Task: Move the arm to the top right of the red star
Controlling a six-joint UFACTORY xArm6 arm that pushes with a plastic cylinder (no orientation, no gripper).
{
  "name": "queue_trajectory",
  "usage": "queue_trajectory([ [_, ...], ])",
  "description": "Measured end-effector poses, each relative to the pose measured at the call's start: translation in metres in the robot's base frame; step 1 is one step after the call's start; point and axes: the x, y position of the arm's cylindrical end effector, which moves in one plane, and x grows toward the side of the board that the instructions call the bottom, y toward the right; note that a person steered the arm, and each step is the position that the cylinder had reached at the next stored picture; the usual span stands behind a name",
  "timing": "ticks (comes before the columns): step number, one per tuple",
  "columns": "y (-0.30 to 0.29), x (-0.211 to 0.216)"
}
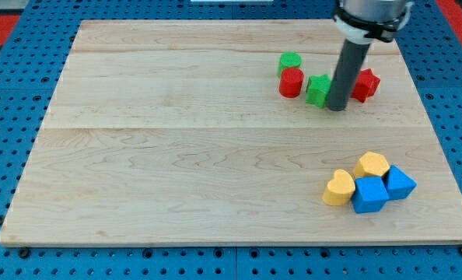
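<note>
The red star [365, 84] lies near the view's upper right on the wooden board [176, 155], partly hidden behind my dark rod. My tip [337, 106] rests on the board just to the star's lower left, between it and a green star. The tip touches or nearly touches both; I cannot tell which.
A green cylinder [290, 61] and a red cylinder [291, 82] stand left of the green block. At the lower right sit a yellow heart [339, 187], a yellow block [371, 165], a blue cube [369, 194] and a second blue block [400, 183].
</note>
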Motion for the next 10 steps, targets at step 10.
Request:
queue_trajectory([
  [10,0.105,-0.058],
])
